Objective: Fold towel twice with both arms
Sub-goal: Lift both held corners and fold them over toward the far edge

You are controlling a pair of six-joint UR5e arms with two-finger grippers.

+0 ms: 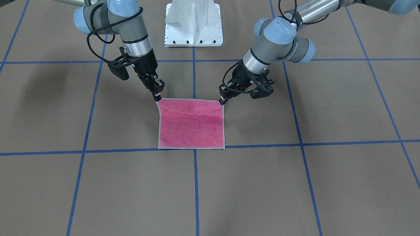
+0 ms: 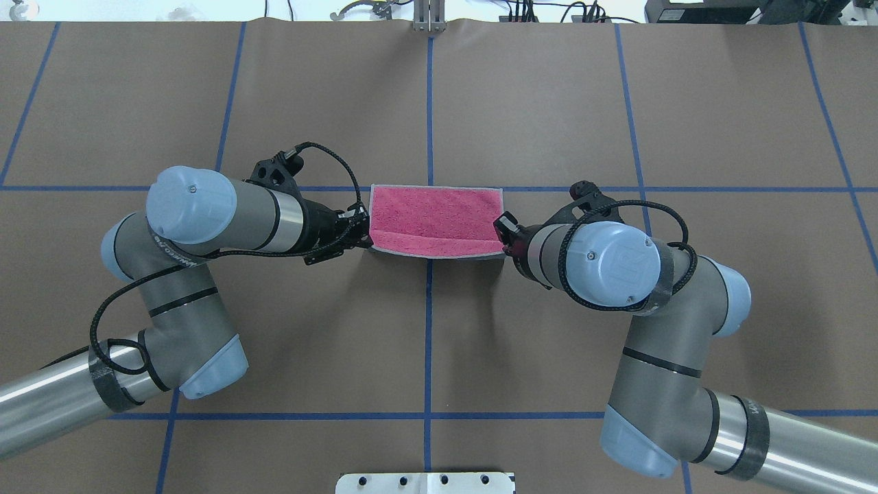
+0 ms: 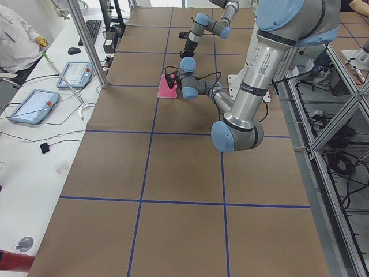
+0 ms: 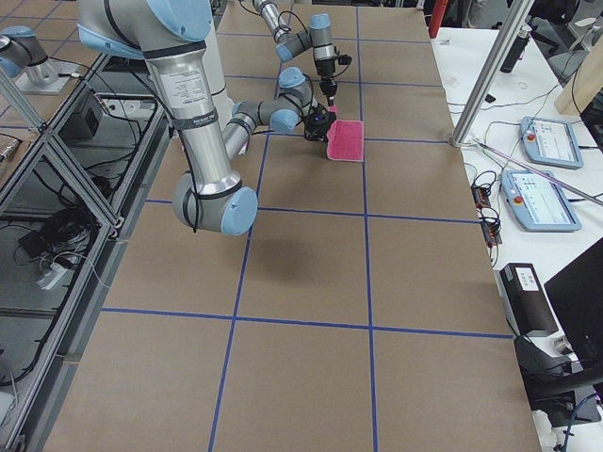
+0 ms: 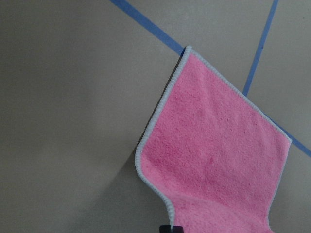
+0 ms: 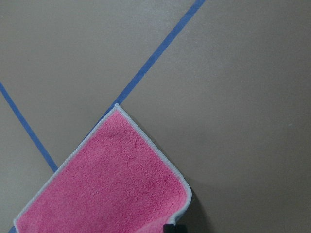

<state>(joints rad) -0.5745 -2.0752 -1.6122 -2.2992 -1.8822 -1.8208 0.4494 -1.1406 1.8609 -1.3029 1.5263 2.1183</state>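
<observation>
Holding the towel (image 1: 191, 124) for fold one: my left fingers (image 1: 223, 100) and right fingers (image 1: 157, 96) are each clenched on a near corner, raised; its far edge rests on the tabletop (image 1: 295, 190) along a blue line (image 1: 262, 146). Next, I reckon, both corners travel forward together, level. Bare tabletop ahead, plenty of room.

2 grey arms (image 2: 254, 219) (image 2: 651, 384) (blue caps (image 2: 192, 204))
</observation>
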